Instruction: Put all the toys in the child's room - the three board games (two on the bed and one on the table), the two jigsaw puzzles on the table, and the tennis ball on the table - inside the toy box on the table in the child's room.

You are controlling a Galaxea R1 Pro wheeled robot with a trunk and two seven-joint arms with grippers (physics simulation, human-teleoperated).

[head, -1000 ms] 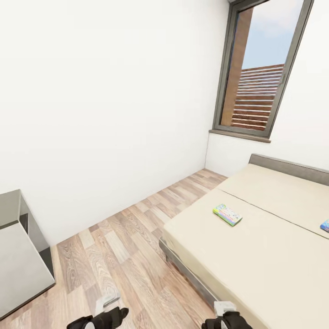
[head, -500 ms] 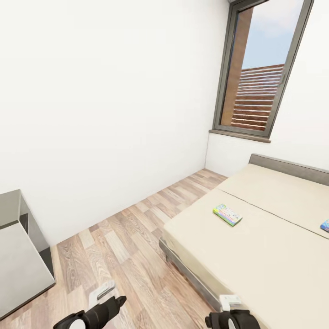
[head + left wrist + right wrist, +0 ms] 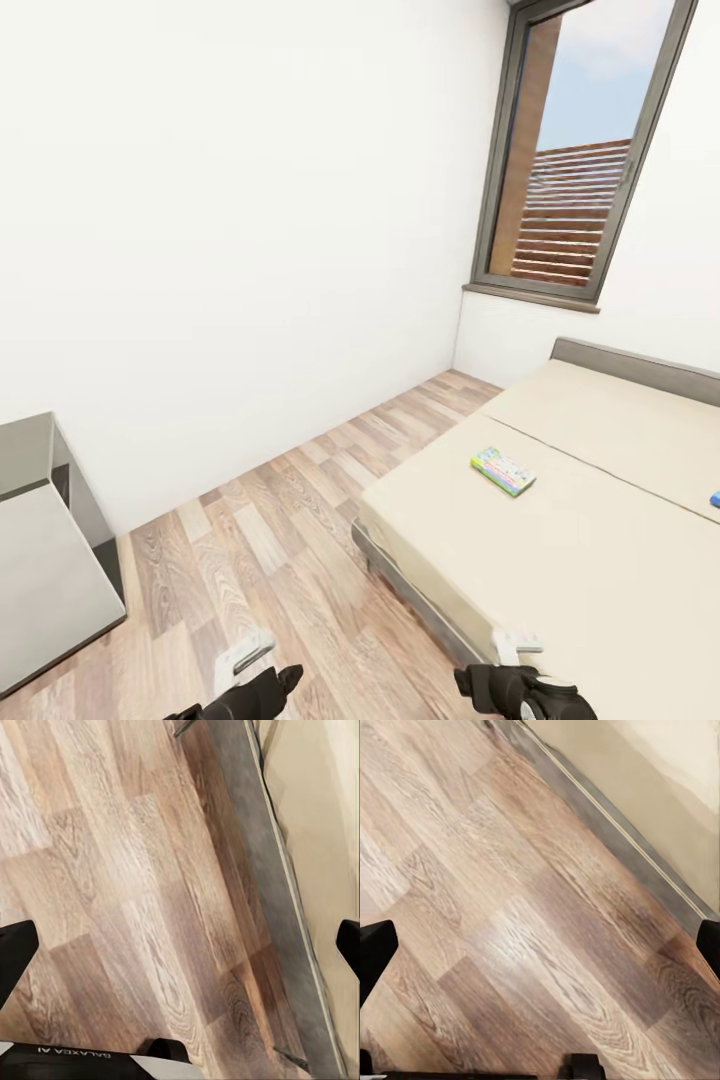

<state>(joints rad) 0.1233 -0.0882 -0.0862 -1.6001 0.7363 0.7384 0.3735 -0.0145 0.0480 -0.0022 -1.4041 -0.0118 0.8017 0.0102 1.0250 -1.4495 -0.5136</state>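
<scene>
Small green-edged board game [image 3: 503,470] lies flat mid-bed [image 3: 600,560], looks light, stiff, slick-faced, likely best pinched across a short edge; left gripper [image 3: 180,945] and right gripper [image 3: 540,941] both spread wide, empty, over floor [image 3: 270,540].

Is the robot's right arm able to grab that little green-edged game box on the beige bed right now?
Probably not yet. The right gripper hangs low by the bed's near corner, open and empty, while the green-edged game box lies well up the beige bed. Nothing blocks the way; it just looks too far.
</scene>
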